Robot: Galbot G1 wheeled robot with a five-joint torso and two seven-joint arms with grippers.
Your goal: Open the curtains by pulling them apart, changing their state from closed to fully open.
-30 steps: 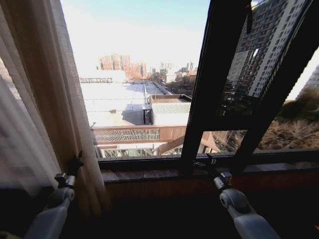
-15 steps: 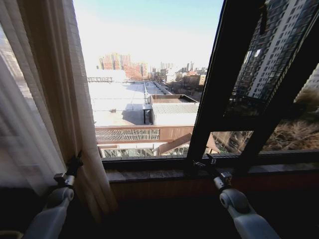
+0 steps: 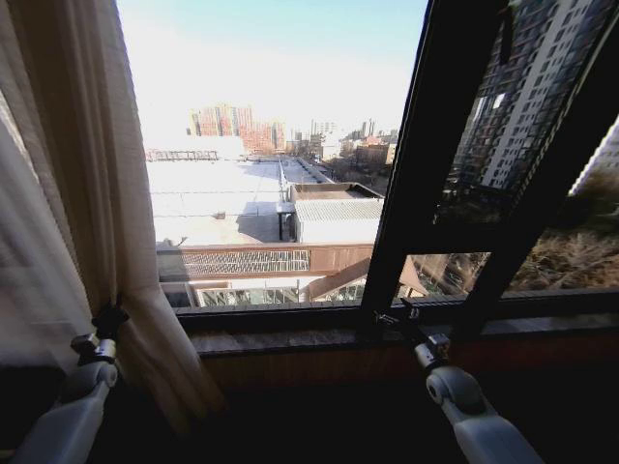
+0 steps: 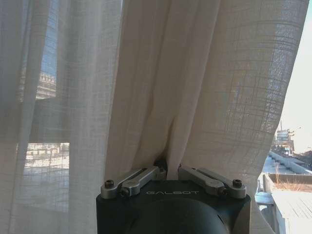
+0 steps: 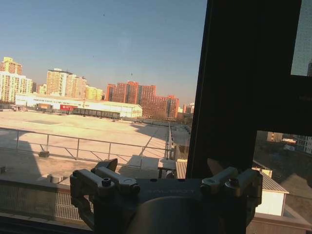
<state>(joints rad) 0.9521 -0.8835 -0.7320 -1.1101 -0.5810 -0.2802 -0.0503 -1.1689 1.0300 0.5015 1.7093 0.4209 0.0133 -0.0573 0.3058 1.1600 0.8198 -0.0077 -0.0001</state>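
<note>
One fold of the curtains (image 3: 68, 193) sits pinched in the left pincer (image 4: 167, 171), its fingers (image 4: 136, 178) closed together on the sheer fabric, which hangs bunched at the window's left edge. The grip looks thin; a hard sideways pull could let the cloth slip free or strain the weave, and the gathered panel might swing back across the glass. The right pincer (image 3: 395, 317) hovers apart and empty near the window sill (image 3: 290, 338), beside the dark window frame (image 3: 426, 155).
</note>
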